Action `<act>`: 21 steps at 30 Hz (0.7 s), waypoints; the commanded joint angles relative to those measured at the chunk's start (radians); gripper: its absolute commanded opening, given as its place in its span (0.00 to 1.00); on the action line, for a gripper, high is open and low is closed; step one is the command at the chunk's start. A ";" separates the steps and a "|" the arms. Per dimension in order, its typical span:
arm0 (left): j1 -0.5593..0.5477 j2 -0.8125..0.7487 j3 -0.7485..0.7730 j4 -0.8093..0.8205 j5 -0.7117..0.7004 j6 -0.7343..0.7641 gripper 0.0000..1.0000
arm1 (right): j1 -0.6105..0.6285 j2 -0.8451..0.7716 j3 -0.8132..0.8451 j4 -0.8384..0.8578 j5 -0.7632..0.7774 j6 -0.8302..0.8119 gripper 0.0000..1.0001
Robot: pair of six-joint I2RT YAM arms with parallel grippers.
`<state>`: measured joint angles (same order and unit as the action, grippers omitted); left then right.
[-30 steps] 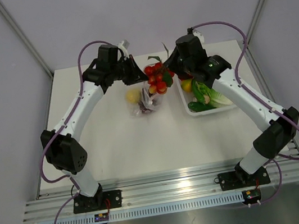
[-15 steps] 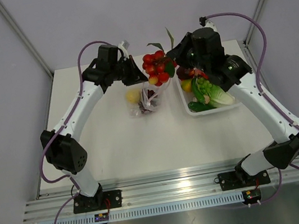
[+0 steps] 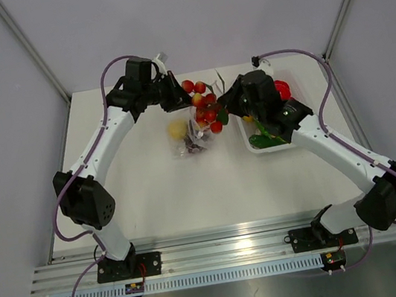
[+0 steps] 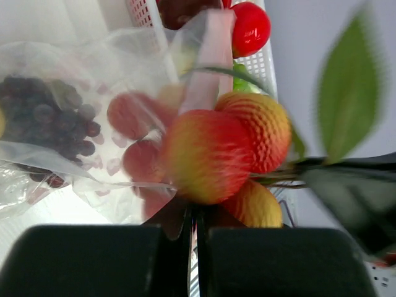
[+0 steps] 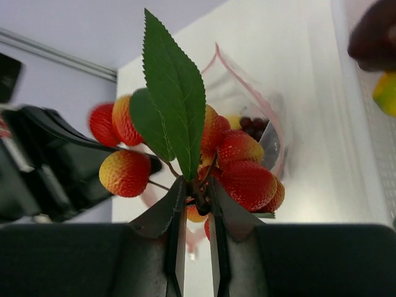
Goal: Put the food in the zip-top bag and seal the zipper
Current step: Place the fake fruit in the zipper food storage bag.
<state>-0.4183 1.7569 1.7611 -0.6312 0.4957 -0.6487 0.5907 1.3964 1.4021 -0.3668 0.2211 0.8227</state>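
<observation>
Top external view showed the job partway through: the left gripper (image 3: 177, 97) was clamped shut on the rim of the zip-top bag (image 3: 194, 135), lifting its mouth at the middle of the table, and the left wrist view showed clear film running down between its closed fingers. The right gripper (image 3: 225, 104) was pinched on the stem of a red fruit bunch (image 3: 205, 109), which hung right at the bag's mouth, partly in the opening, with its lower fruits already inside. Dark grapes (image 3: 195, 146) already lay in the bag; a yellow lemon (image 3: 176, 129) sat at its left side, and I could not tell whether it was inside the film or just against it. Left to do, by my reading: lower and release the bunch, then move what remained in the white basket (image 3: 257, 150), namely green vegetables (image 3: 263, 140) and a red tomato (image 3: 283, 90), and finally press the pinkish zipper (image 5: 232, 65) closed, since it gaped wide. No brand, label or readable writing appeared on anything.
</observation>
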 commanded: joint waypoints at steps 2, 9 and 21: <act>0.019 0.007 0.024 0.117 0.122 -0.072 0.00 | 0.043 -0.089 -0.141 0.187 0.069 -0.001 0.00; 0.027 0.004 0.009 0.123 0.121 -0.085 0.00 | 0.046 -0.134 -0.236 0.201 0.090 -0.002 0.00; 0.023 -0.008 -0.025 0.148 0.149 -0.083 0.00 | 0.072 -0.018 -0.043 0.120 0.069 -0.023 0.00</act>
<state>-0.3973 1.7687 1.7390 -0.5510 0.5861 -0.7265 0.6346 1.3449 1.2472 -0.2855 0.2768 0.8062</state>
